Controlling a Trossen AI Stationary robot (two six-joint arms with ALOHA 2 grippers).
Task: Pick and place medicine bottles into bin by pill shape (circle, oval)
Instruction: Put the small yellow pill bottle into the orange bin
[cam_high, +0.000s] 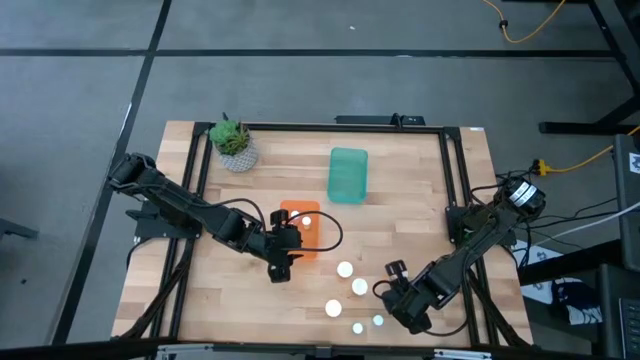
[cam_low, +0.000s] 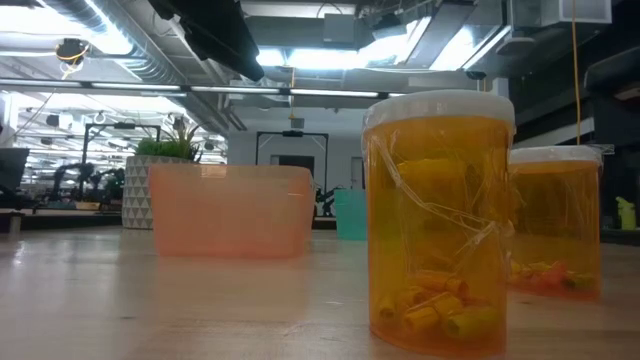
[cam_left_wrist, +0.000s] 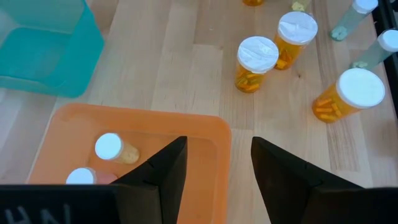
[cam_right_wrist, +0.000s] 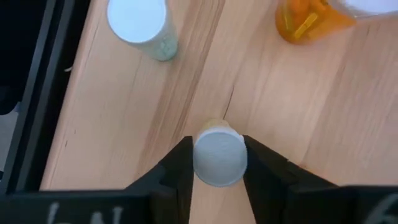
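An open-plan lab: exposed ceiling ducts (cam_low: 120, 40), strip lights, grey floor (cam_high: 80, 90) with trailing cables (cam_high: 530, 30).

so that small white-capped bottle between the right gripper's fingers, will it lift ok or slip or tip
The right gripper is shut on the small bottle, fingers on opposite sides near its cap, so it will probably lift straight. Its round, smooth-looking side could twist or slip under a loose squeeze. It looks narrow, so it may tip or roll if set down off-level.
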